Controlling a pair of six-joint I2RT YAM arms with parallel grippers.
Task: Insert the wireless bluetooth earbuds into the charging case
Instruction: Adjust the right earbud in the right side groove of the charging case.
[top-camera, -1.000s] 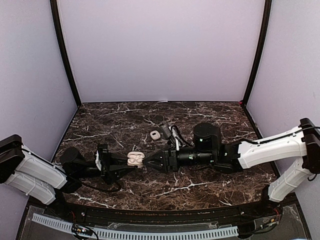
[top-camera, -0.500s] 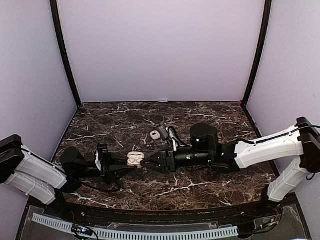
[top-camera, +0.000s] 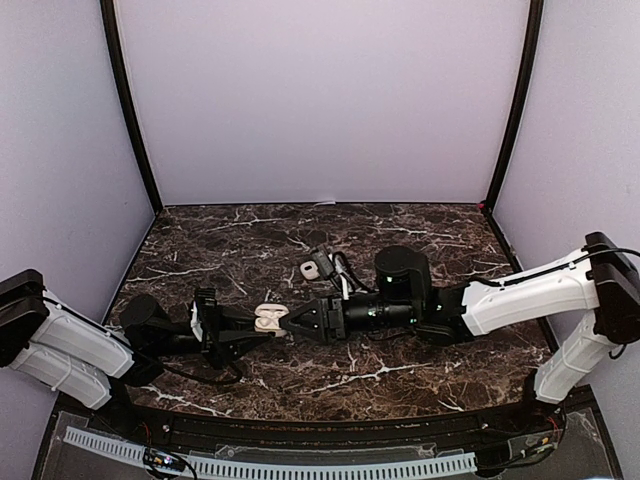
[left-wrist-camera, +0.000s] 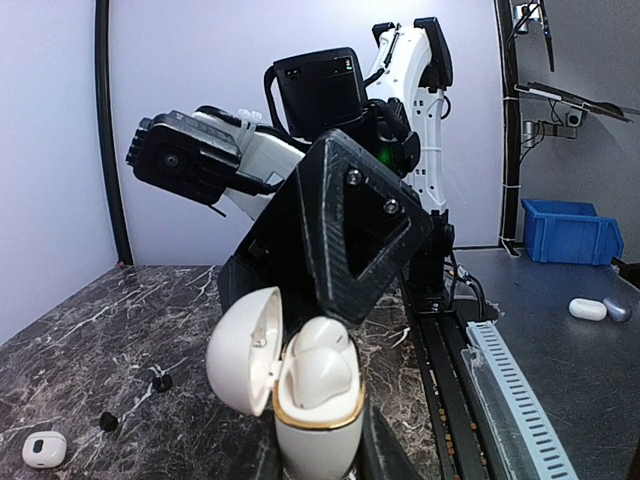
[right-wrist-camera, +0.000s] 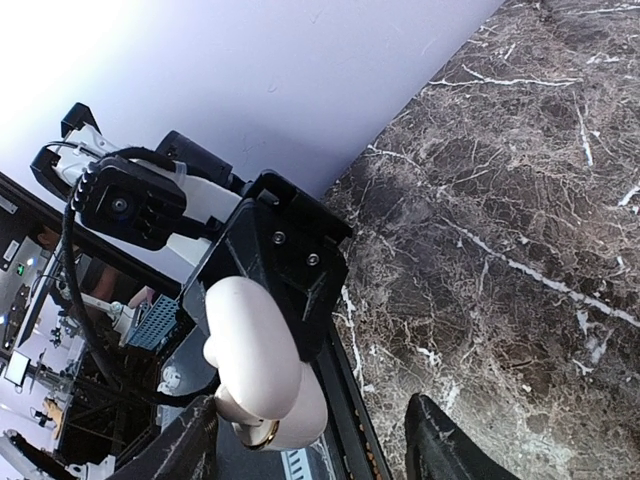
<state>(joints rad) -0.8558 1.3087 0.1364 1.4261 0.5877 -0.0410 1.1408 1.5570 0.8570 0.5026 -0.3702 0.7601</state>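
Dark marble table (top-camera: 420, 230), glossy, with white veins. Purple matte walls around it.

The left gripper (top-camera: 258, 325) is clamped on a charging case (top-camera: 270, 318) and holds it above the table. The case is a smooth cream-white pebble shape of glossy plastic with a thin gold band at the rim. Its hinged lid (left-wrist-camera: 245, 350) is flipped open and tilts to one side. In the left wrist view a rounded white lump fills the case mouth; cannot tell if it is a bud. From above, two pale hollows show inside.

The right gripper (top-camera: 296, 322) is black angular plastic with visible screws, and its tip is right at the case's open side. In the right wrist view its jaws stand apart with nothing between them and the case just ahead. Contact with the case is unclear.

Two tiny round black earbuds (left-wrist-camera: 160, 381) lie loose on the marble, apart from each other and outside any case. A second small case (top-camera: 309, 269), white and rounded, sits on the table behind the grippers, next to some black cable. I cannot tell whether it is open or what it holds.

Off the table, a blue bin (left-wrist-camera: 565, 232) and another white pebble case (left-wrist-camera: 587, 309) rest on a grey bench.
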